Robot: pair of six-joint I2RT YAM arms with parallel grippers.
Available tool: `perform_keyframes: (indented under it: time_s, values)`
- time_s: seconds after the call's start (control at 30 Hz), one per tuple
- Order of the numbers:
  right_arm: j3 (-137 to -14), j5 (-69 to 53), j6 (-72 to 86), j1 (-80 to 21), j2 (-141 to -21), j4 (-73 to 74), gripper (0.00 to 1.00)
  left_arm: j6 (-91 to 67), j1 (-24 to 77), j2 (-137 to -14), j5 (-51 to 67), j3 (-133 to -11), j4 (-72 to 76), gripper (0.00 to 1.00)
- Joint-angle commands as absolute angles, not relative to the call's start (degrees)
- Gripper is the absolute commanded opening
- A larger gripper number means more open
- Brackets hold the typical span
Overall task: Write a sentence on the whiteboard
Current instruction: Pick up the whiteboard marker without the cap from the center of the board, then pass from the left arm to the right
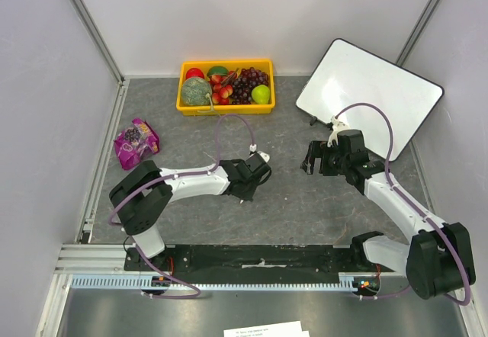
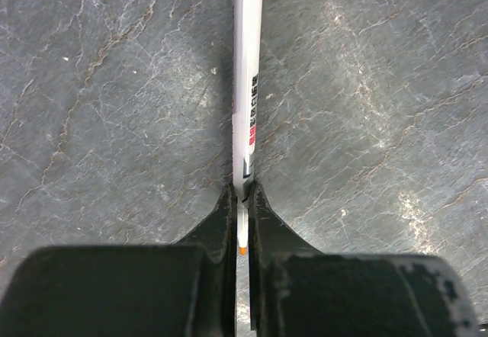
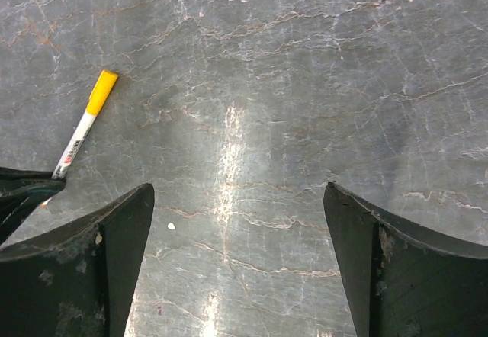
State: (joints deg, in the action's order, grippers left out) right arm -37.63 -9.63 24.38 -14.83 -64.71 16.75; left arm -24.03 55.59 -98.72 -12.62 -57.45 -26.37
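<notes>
The whiteboard (image 1: 370, 97) leans at the back right, its face plain white; no sentence is in view on it. A white marker (image 2: 245, 93) with an orange cap lies low over the grey tabletop, and my left gripper (image 2: 242, 192) is shut on its orange-tipped end. In the top view the left gripper (image 1: 252, 175) sits mid-table. The right wrist view shows the marker (image 3: 82, 129) at the left, with a left fingertip (image 3: 27, 188) at its lower end. My right gripper (image 3: 238, 188) is open with only bare tabletop between its fingers, and it hovers in front of the whiteboard (image 1: 311, 158).
A yellow tray (image 1: 183, 93) of fruit stands at the back centre. A purple packet (image 1: 136, 142) lies at the left. White walls close the table on three sides, and the arm bases stand on the black rail (image 1: 252, 259) at the near edge.
</notes>
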Motion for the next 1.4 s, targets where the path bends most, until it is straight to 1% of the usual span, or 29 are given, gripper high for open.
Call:
perform_keyframes:
  time_s: [0.0,0.23,0.43,0.57,0.67,0.73,0.8,0.83,0.9,0.93,1.0,1.2,1.27,1.37]
  values:
    - [-38.76,-12.74,22.59,-14.68,-65.3,15.29,0.98,-26.72,55.64,-99.86,-13.36,-53.17,-27.95,0.02]
    - [-40.87,-19.15,21.09,-15.99,-64.34,15.12,0.98,-27.07,55.46,-88.96,-12.66,-54.31,-30.32,0.02]
    - [-43.33,-25.3,23.02,-21.88,-61.79,13.19,0.98,-27.77,54.41,-76.84,-8.36,-55.11,-30.85,0.02]
    - [-42.02,-33.11,30.04,-23.38,-58.54,4.86,0.98,-27.77,54.05,-68.92,-3.96,-56.16,-29.27,0.02]
    - [-39.74,-39.36,37.59,-23.73,-56.52,-6.47,0.98,-27.69,53.79,-64.61,-0.63,-57.3,-28.66,0.02]
    - [-38.15,-42.26,42.25,-23.91,-55.55,-14.2,0.97,-27.69,53.53,-62.24,3.67,-58.0,-27.51,0.02]
    - [-37.88,-43.94,44.99,-24.34,-55.37,-18.96,0.94,-27.86,53.53,-61.18,6.31,-58.97,-26.81,0.02]
    - [-38.14,-44.64,45.43,-24.69,-55.72,-20.2,0.91,-27.86,53.53,-60.65,7.37,-59.41,-26.37,0.02]
    - [-39.11,-45.79,45.62,-25.4,-56.33,-20.66,0.84,-28.12,53.53,-59.68,8.08,-60.11,-25.84,0.02]
    - [-39.46,-46.31,45.62,-25.75,-56.6,-20.83,0.82,-27.95,53.53,-59.42,8.35,-60.29,-25.4,0.02]
    - [-39.99,-47.28,45.79,-26.28,-57.48,-21.18,0.76,-28.12,53.44,-58.71,8.52,-60.56,-24.88,0.02]
    - [-39.03,-49.31,49.56,-28.21,-59.85,-27.32,0.66,-28.21,53.44,-59.32,10.54,-61.26,-22.94,0.02]
    - [-38.94,-49.13,49.66,-28.83,-60.29,-27.86,0.61,-28.48,53.35,-59.94,10.9,-61.7,-22.76,0.02]
    - [-38.67,-49.83,50.19,-29.0,-60.91,-28.74,0.55,-28.13,53.44,-60.56,11.51,-62.4,-22.76,0.02]
